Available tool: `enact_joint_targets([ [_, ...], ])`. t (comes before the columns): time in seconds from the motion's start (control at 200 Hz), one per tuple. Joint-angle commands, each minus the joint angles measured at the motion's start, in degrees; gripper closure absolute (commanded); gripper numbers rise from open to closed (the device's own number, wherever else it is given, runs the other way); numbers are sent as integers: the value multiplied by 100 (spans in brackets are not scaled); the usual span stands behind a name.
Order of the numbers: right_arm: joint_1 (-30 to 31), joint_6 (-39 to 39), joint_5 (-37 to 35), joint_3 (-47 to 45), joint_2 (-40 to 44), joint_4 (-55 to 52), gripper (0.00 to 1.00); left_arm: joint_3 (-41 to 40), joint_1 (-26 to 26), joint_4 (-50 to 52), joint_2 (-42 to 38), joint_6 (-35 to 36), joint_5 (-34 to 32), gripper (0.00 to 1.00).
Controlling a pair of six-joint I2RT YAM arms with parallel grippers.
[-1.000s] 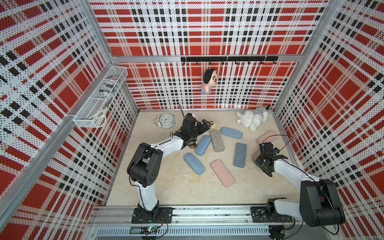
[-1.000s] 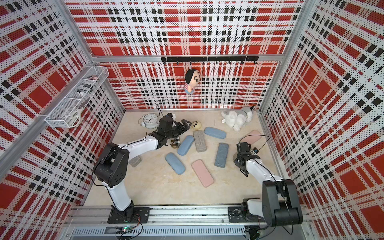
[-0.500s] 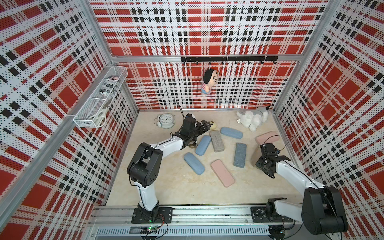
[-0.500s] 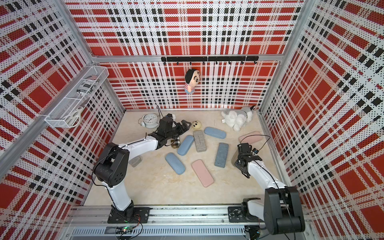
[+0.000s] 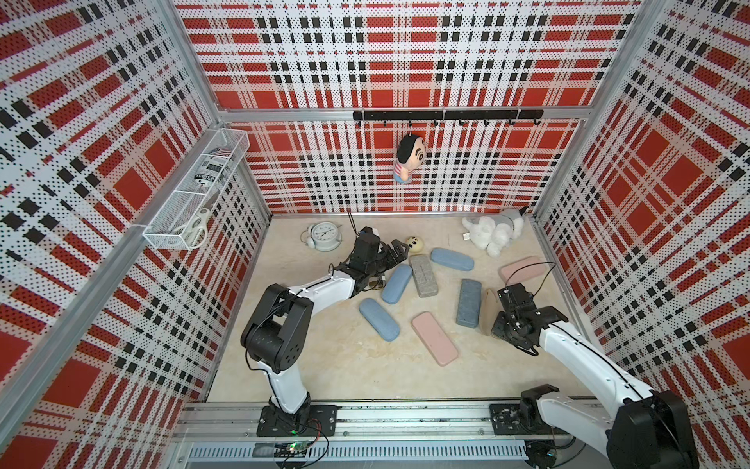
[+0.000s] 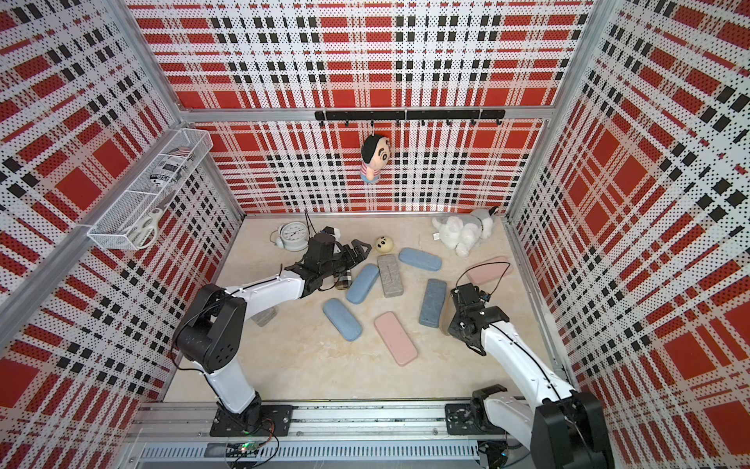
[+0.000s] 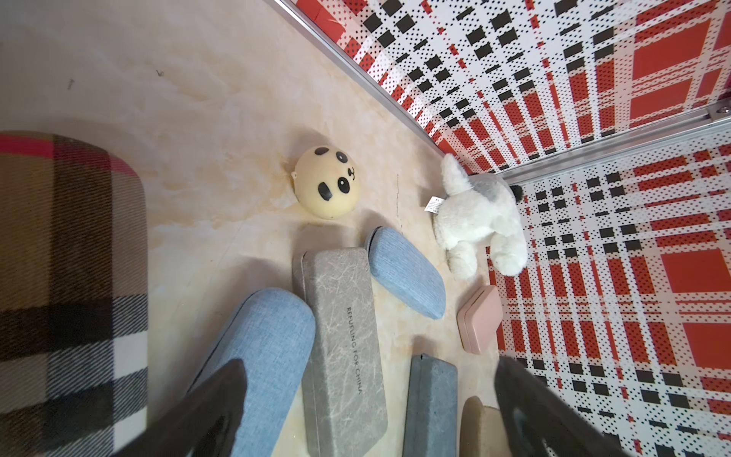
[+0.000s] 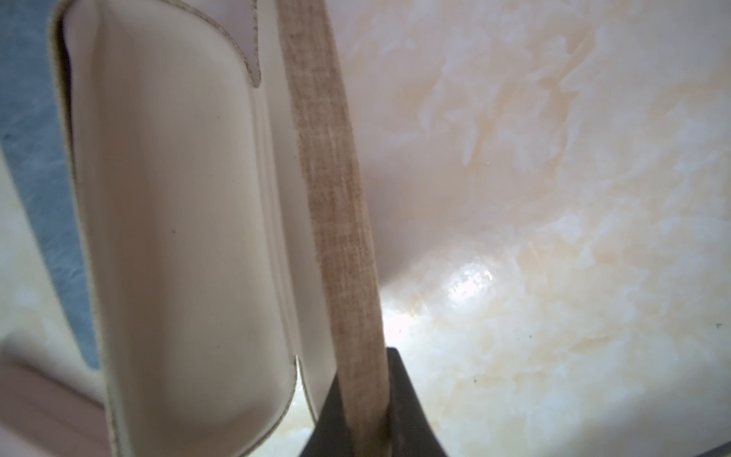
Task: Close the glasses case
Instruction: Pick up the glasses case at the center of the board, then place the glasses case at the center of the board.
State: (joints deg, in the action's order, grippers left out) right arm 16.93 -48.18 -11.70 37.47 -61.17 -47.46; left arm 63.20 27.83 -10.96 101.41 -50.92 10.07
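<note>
the right gripper (image 8: 366, 411) is clenched on one tan fabric half (image 8: 332, 198) of the open glasses case (image 5: 488, 312). that half shows edge-on and runs straight out from between the fingers. the cream-lined half (image 8: 174, 221) lies just beside the gripper, on the side facing the blue-grey case (image 5: 468, 302). i judge the closing swing has to carry the held half over that way, turning about a hinge along the case's long axis. that axis points forward from the gripper, along the worktop (image 5: 324, 365). the right arm is the one at the case. the left gripper (image 5: 397, 256) hangs released and empty, well apart. the hinge is hidden, and in both top views the case is only a tan sliver against the gripper.
</note>
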Motion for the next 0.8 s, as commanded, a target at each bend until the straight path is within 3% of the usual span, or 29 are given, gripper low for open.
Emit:
enact_joint_targets([
  [0.0,481,-281,-380,501,228,-333,88,-162,21,-55,-367,64,-98,2],
  [0.16,1230,-222,-508,1191,-98,-548,87,-342,21,-3,-648,64,-217,2],
  [0.461,2829,-131,-581,2048,-1525,-325,88,-1231,-160,34,-1575,-92,-456,2],
  [0.797,3643,111,-482,2947,-2978,7,88,-2212,-686,627,-3254,-136,-818,2],
])
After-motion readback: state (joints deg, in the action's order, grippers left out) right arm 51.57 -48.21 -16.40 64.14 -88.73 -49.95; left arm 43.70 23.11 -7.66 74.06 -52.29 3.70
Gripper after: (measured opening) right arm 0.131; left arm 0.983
